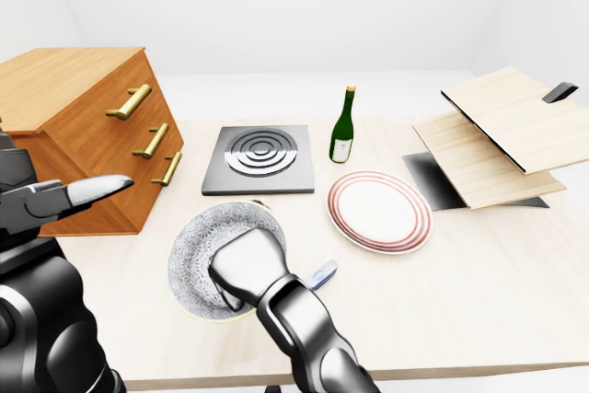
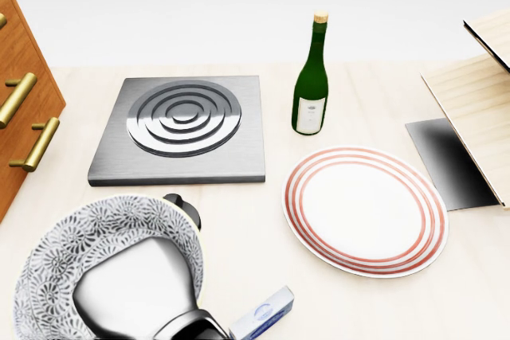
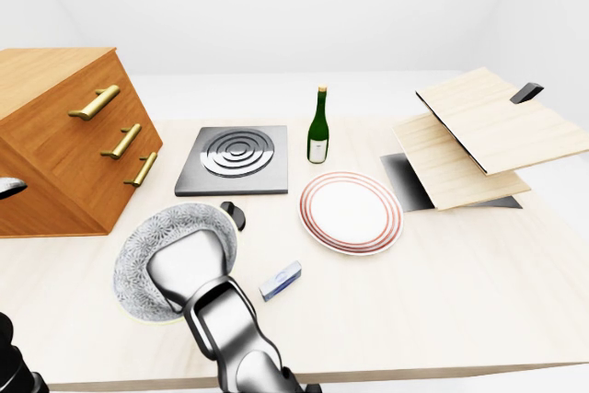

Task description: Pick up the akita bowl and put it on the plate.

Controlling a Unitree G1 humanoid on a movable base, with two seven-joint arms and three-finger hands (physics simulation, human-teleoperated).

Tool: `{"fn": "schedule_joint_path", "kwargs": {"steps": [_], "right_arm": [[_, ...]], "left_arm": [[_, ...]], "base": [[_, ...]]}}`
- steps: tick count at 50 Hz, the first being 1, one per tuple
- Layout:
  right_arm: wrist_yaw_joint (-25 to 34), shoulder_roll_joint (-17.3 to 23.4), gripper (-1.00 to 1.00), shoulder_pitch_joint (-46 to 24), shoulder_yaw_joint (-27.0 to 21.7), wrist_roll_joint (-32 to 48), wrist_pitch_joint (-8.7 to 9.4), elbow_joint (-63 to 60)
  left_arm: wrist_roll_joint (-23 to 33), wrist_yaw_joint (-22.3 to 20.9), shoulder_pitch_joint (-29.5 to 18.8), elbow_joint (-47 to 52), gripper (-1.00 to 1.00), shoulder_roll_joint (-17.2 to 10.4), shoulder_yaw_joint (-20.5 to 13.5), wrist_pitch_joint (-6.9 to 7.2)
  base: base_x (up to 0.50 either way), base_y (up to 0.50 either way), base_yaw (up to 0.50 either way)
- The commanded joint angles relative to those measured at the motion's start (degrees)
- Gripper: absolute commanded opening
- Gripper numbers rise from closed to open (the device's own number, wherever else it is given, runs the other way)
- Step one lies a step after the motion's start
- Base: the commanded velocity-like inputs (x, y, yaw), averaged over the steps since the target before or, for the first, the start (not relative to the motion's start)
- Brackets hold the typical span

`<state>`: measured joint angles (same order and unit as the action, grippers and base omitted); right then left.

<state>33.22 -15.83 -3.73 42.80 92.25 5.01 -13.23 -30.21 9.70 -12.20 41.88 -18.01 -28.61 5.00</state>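
The akita bowl (image 2: 56, 252), white with a grey flower pattern, is at the lower left of the head view, held up above the pale table. My right hand (image 2: 163, 232) reaches up from the bottom edge and fills the bowl's inside. The dark shape past the upper rim is a black stove knob on the table behind the bowl. The fingers are hidden under the hand. To the right of the bowl lies the empty plate (image 2: 365, 209), white with red rings. My left hand (image 1: 92, 192) hovers open at the left of the left-eye view, away from the bowl.
A small blue-and-white box (image 2: 263, 314) lies just right of my right forearm. Above the bowl are a grey burner plate (image 2: 183, 125) and a green wine bottle (image 2: 311, 85). A wooden drawer cabinet (image 1: 83, 135) stands at the left. Tilted wooden boards (image 1: 497, 140) are at the right.
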Motion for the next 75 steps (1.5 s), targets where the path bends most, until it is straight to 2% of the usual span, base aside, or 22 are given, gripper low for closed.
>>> {"fn": "schedule_joint_path", "kwargs": {"steps": [1, 4, 9, 16, 19, 22, 24, 29, 35, 39, 42, 45, 46, 49, 58, 63, 68, 75], "right_arm": [[6.8, -4.2, -1.0, -4.3, -0.7, 4.5, -0.01, -8.5], [6.8, -4.2, -1.0, -8.0, -5.1, 3.4, -1.4, -8.8], [6.8, -4.2, -1.0, -8.9, -5.8, 4.4, -2.86, -10.7], [6.8, -4.2, -1.0, -10.3, -5.7, 6.0, -3.23, -12.1], [6.8, -4.2, -1.0, -13.1, -7.9, 6.1, -4.35, -11.7], [6.8, -4.2, -1.0, -15.0, -9.5, 6.5, -3.97, -11.9], [6.8, -4.2, -1.0, -15.6, -10.5, 6.1, -4.92, -11.7], [6.8, -4.2, -1.0, -18.2, -14.4, 4.6, -5.72, -12.2], [6.8, -4.2, -1.0, -19.5, -19.3, 1.2, -5.38, -13.1], [6.8, -3.7, -1.0, -20.0, -21.7, -1.0, -5.12, -12.9], [6.8, 0.0, -1.0, -22.7, -26.6, -4.4, -4.59, -12.2], [6.8, 3.3, -1.0, -24.1, -29.5, -7.1, -3.22, -11.8], [6.8, 5.4, -1.0, -24.4, -31.0, -8.6, -3.47, -12.1], [6.8, 8.9, -1.0, -26.2, -33.8, -11.2, -2.67, -12.5], [6.8, 16.5, -1.0, -28.2, -39.0, -16.7, -0.6, -11.8], [6.8, 20.7, -1.0, -28.3, -41.9, -19.6, -0.01, -12.1], [6.8, 24.4, -1.0, -27.4, -44.6, -22.5, -0.01, -12.7], [6.8, 30.0, -1.0, -24.8, -49.2, -27.5, -0.01, -12.1]], "left_arm": [[0.4, -0.3, 0.2, 0.0, 1.0, 0.3, 0.3, 0.0], [0.6, -0.3, 0.1, -0.1, 1.0, 0.4, 0.6, 0.0], [1.6, -0.6, 0.4, -0.3, 1.0, 0.8, 1.1, 0.0], [0.8, -0.3, 0.0, 0.7, 1.0, 0.6, 0.4, 0.0], [1.2, -0.4, 0.2, 0.1, 1.0, 0.8, 0.7, 0.0], [1.0, -0.1, -0.3, 0.3, 1.0, 0.6, 0.7, 0.0], [1.1, -0.3, -0.3, -0.1, 1.0, 0.6, 0.8, 0.0], [1.0, -0.4, -0.1, 0.1, 1.0, 0.5, 0.6, 0.0], [-0.2, 0.3, -0.8, 0.9, 1.0, 0.0, -0.2, 0.0], [0.3, 0.2, 0.0, 0.9, 1.0, 0.3, 0.5, 0.0], [0.2, 0.3, -0.2, 1.2, 1.0, 0.2, 0.3, 0.0], [0.3, 0.1, -0.2, 0.8, 1.0, 0.2, 0.3, 0.0], [0.2, 0.3, -0.2, 1.3, 1.0, 0.3, 0.4, 0.0], [0.6, 0.0, 0.1, 1.1, 1.0, 0.4, 0.4, 0.0], [1.8, -0.7, 0.3, 1.0, 1.0, 1.1, 1.0, 0.0], [1.4, -0.5, 0.0, 0.9, 1.0, 0.9, 0.6, 0.0], [4.1, -1.3, 0.8, 1.1, 1.0, 1.1, 2.4, 0.0], [5.3, -2.3, 0.7, 0.9, 1.0, 2.3, 2.4, 0.0]], "base": [[0.0, 0.0, 0.0], [0.0, 0.0, 0.0], [0.0, 0.0, 0.0], [0.0, 0.0, 0.0], [0.0, 0.0, 0.0], [0.0, 0.0, 0.0], [0.0, 0.0, 0.0], [0.0, 0.0, 0.0], [0.0, 0.0, 0.0], [0.0, 0.0, 0.0], [0.0, 0.0, 0.0], [0.0, 0.0, 0.0], [0.0, 0.0, 0.0], [0.0, 0.0, 0.0], [0.0, 0.0, 0.0], [0.0, 0.0, 0.0], [0.0, 0.0, 0.0], [0.0, 0.0, 0.0]]}}
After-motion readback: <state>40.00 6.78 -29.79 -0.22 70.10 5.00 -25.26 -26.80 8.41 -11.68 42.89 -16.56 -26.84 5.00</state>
